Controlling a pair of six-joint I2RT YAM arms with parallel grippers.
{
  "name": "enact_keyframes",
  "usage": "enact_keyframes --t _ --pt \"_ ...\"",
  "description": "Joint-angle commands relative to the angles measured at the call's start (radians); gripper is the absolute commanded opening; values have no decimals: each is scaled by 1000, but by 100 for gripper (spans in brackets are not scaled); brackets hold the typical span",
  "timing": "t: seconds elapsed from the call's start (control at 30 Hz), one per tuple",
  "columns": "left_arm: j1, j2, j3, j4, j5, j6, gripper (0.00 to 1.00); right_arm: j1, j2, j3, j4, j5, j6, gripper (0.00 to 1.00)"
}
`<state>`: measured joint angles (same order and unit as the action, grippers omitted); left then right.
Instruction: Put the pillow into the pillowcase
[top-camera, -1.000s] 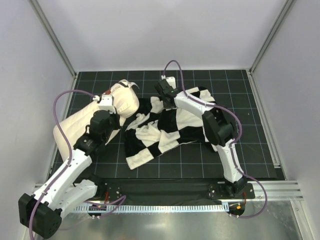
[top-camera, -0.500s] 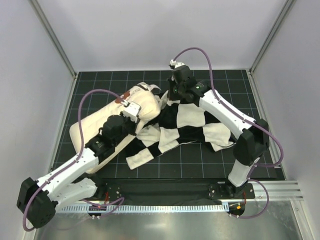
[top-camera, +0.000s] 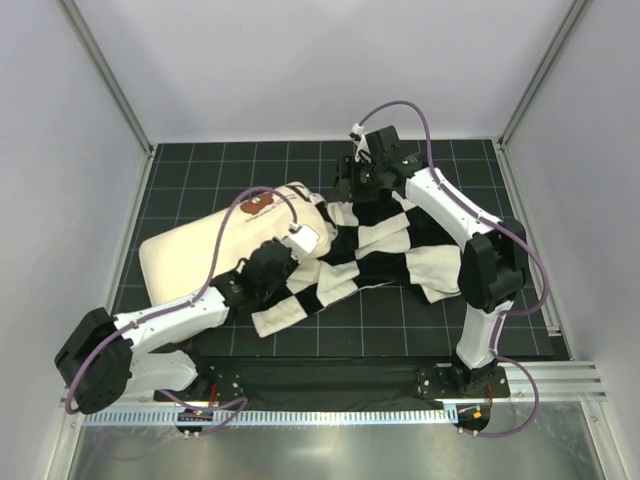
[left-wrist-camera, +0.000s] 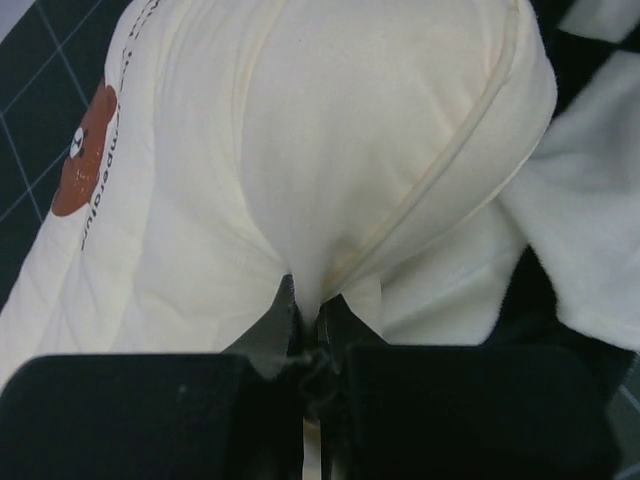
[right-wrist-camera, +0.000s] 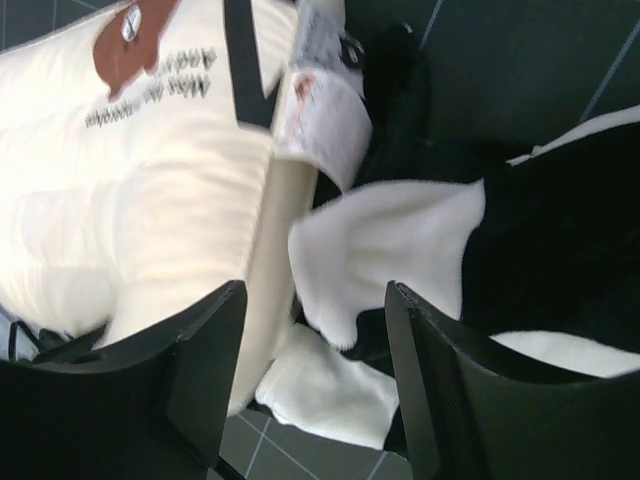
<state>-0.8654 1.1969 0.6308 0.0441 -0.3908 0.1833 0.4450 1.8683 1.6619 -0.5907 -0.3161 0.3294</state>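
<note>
The cream pillow (top-camera: 200, 260) is held up at its right end over the left half of the mat, its brown bear mark (top-camera: 257, 203) facing up. Its right end is over the left edge of the black-and-white checked pillowcase (top-camera: 385, 250), which lies crumpled in the middle. My left gripper (top-camera: 305, 238) is shut on a pinch of the pillow (left-wrist-camera: 380, 150) at that right end, the fabric bunched between the fingertips (left-wrist-camera: 285, 300). My right gripper (top-camera: 348, 188) hovers open at the pillowcase's back-left corner. In the right wrist view a white flap of pillowcase (right-wrist-camera: 400, 250) hangs loose between the spread jaws of that gripper (right-wrist-camera: 315, 370), beside the pillow (right-wrist-camera: 150, 200).
The black grid mat (top-camera: 240, 160) is bounded by white walls and aluminium posts (top-camera: 105, 75) on the left and right. A metal rail (top-camera: 330, 385) with both arm bases runs along the near edge. The left arm (top-camera: 170, 320) lies low across the pillow's front.
The left arm has carried the pillow rightward and still holds its right end up over the pillowcase's left edge. The right gripper has let go of the pillowcase edge and opened.
</note>
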Motion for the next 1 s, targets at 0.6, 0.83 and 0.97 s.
enact_keyframes --t 0.6,0.83,0.97 --pt "397 -66 133 8 -124 -287 0 126 51 70 69 360 -92 77" --pt "428 -112 104 39 -106 -354 0 126 248 285 17 359 -156 79" --pt "428 -144 92 34 -56 -367 0 124 328 315 37 356 -158 78"
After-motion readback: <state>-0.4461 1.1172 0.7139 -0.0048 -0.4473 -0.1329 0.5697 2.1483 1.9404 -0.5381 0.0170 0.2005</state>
